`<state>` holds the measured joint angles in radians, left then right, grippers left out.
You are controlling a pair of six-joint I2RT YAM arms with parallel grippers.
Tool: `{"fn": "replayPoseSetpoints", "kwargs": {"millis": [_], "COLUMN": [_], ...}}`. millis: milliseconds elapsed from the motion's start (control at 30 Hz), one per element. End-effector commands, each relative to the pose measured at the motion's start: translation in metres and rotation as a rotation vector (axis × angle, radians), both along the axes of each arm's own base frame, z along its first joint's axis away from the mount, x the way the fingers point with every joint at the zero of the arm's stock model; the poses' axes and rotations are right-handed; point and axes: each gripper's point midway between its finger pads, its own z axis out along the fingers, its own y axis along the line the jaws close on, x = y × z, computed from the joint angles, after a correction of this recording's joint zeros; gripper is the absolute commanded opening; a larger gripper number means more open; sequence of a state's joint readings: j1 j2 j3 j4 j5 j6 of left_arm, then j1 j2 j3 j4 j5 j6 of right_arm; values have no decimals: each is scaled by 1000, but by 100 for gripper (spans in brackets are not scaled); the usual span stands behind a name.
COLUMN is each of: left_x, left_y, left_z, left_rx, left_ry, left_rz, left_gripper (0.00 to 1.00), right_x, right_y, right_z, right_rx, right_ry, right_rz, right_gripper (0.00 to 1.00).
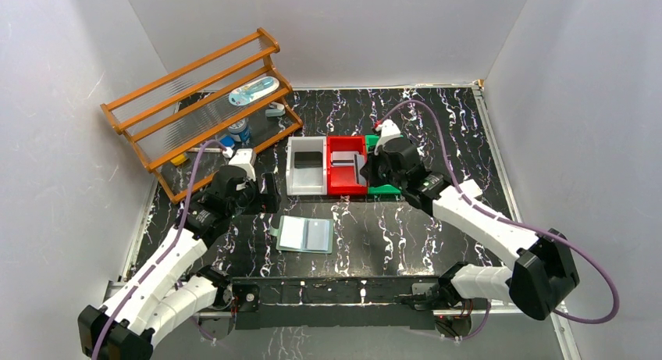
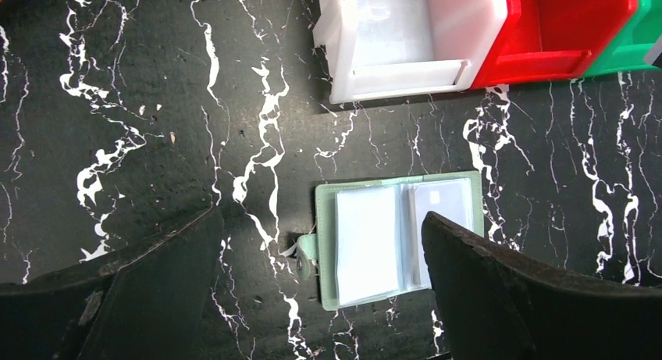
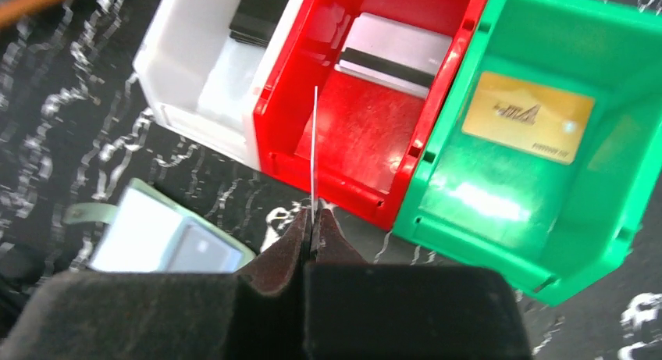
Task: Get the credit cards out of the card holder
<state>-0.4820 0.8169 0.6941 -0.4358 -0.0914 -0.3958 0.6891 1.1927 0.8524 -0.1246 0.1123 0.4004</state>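
Observation:
The grey-green card holder (image 1: 306, 235) lies spread open on the black marbled table, clear pockets up, its side tab (image 2: 308, 251) to the left. A pale credit card (image 2: 445, 200) sits in its right pocket. My left gripper (image 2: 322, 219) hovers open to the left of and behind the holder, touching nothing. My right gripper (image 3: 313, 219) is shut on a thin pale credit card (image 3: 314, 141), seen edge-on, above the right side of the red bin (image 3: 375, 200). Other credit cards lie in the bins: a dark one (image 3: 258, 16) in the white bin, a striped one (image 3: 394, 51) in the red, a gold one (image 3: 527, 118) in the green.
The white bin (image 1: 290, 169), the red bin (image 1: 346, 190) and the green bin (image 1: 382, 190) stand side by side behind the holder. An orange wooden rack (image 1: 203, 102) with small items fills the back left. White walls enclose the table.

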Motion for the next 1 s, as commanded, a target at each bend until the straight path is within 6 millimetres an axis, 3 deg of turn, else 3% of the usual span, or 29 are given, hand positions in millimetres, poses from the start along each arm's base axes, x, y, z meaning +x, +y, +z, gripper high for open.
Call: {"fn": "replayPoseSetpoints", "kwargs": {"millis": [0, 200, 433, 667, 967], "left_x": [3, 4, 5, 5, 4], "left_y": [11, 25, 36, 31, 28], "left_z": [5, 16, 22, 21, 21], "left_rx": [54, 71, 94, 87, 82], "left_ry": [-34, -100, -139, -124, -112], "left_rz": [23, 78, 123, 101, 83], "left_gripper": [98, 98, 98, 98, 98], "right_x": [25, 39, 43, 78, 91], "right_y": [5, 21, 45, 32, 42], "right_z": [23, 33, 16, -1, -21], "right_rx": [-138, -262, -546, -869, -990], "right_ry": [-197, -370, -559, -590, -607], "right_rz": [115, 250, 451, 436, 548], "right_gripper": [0, 0, 0, 0, 0]}}
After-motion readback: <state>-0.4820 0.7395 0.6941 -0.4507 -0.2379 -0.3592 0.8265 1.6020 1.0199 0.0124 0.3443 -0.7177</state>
